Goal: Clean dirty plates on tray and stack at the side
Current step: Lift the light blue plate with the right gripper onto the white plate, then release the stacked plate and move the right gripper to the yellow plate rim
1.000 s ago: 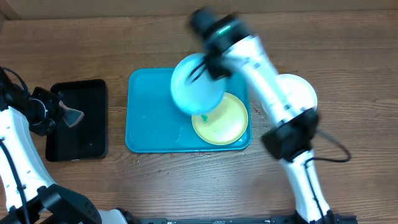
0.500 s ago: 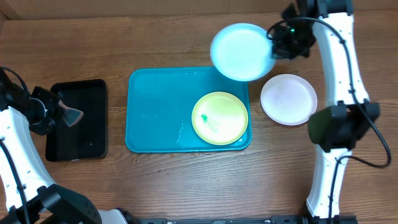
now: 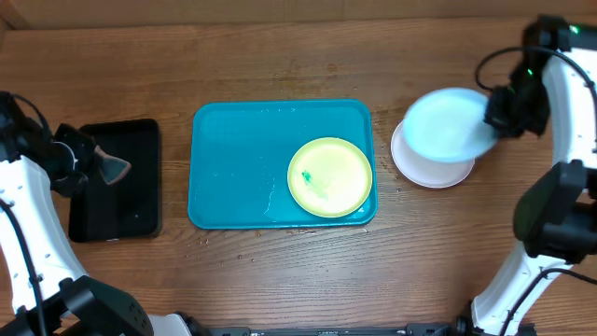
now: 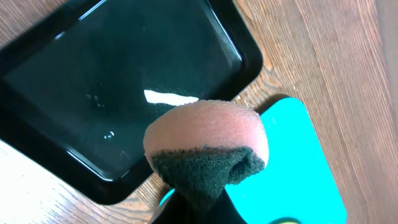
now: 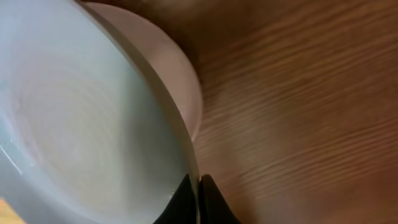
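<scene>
- Overhead: the right gripper (image 3: 495,116) holds the blue plate (image 3: 446,123) by its rim, above the white plate (image 3: 431,174), which lies on the table (image 3: 280,280) just right of the tray (image 3: 233,159).
- The yellow plate (image 3: 330,177) sits in the tray's right half with a teal smear on it. The left gripper (image 3: 91,164) hangs over the black tray (image 3: 117,210), closed on a sponge (image 3: 110,170).
- My reading: the stacking step is in hand. The next move calls for lowering and levelling the blue plate onto the white one, then letting go. The yellow plate is not yet wiped.
- Left wrist: the sponge's (image 4: 205,140) pink top and dark scrub face show, pinched from below. The black tray (image 4: 93,81) looks wet and the tray's corner (image 4: 292,168) is beside it.
- Right wrist: only here is the grip plain. The fingertips (image 5: 186,199) clamp the blue plate's (image 5: 81,124) edge. The plate is tilted, with the white plate (image 5: 180,87) behind it. I cannot tell if they touch.
</scene>
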`<act>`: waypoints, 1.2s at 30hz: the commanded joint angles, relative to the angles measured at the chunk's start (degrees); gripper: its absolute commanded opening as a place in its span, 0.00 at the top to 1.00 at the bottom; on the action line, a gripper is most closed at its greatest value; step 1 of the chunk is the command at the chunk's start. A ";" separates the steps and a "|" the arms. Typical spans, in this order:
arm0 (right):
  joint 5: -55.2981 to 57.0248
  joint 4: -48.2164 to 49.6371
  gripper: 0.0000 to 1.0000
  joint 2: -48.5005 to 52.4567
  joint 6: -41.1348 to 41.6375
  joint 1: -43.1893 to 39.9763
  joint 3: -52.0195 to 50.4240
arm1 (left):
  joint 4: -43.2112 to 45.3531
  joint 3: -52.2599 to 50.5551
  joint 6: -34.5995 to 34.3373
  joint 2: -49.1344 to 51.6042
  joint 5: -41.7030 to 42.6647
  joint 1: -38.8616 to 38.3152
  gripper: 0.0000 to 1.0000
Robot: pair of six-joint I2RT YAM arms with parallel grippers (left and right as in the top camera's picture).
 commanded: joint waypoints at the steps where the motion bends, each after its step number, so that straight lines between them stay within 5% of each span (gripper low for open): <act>1: -0.70 4.22 0.96 -0.31 -1.62 -1.97 -6.69 | 0.28 -0.17 -0.70 0.07 0.79 -1.42 0.96; 4: -0.96 8.68 0.96 -0.31 -1.62 -2.67 -11.58 | 0.63 -0.17 0.35 0.07 0.81 -2.71 0.96; 7: -2.84 11.67 0.84 -0.31 -2.45 -2.47 -14.88 | 0.92 -0.17 0.79 0.07 0.76 -3.87 0.96; 10: -8.52 13.16 0.44 -0.31 -5.86 -1.62 -16.11 | 1.51 -0.17 1.84 0.07 0.59 -4.81 0.96; 13: -12.72 13.49 0.31 -0.31 -7.54 -0.26 -16.09 | 1.55 -0.17 1.86 0.09 0.57 -5.38 0.96; 24: -27.76 11.17 0.38 -0.44 -16.57 12.00 -15.06 | 1.75 -0.20 3.13 0.09 0.57 -6.78 0.96; 36: -10.60 20.83 0.26 -0.35 -16.52 30.77 -16.92 | 1.75 -0.20 3.10 0.09 0.59 -6.97 0.96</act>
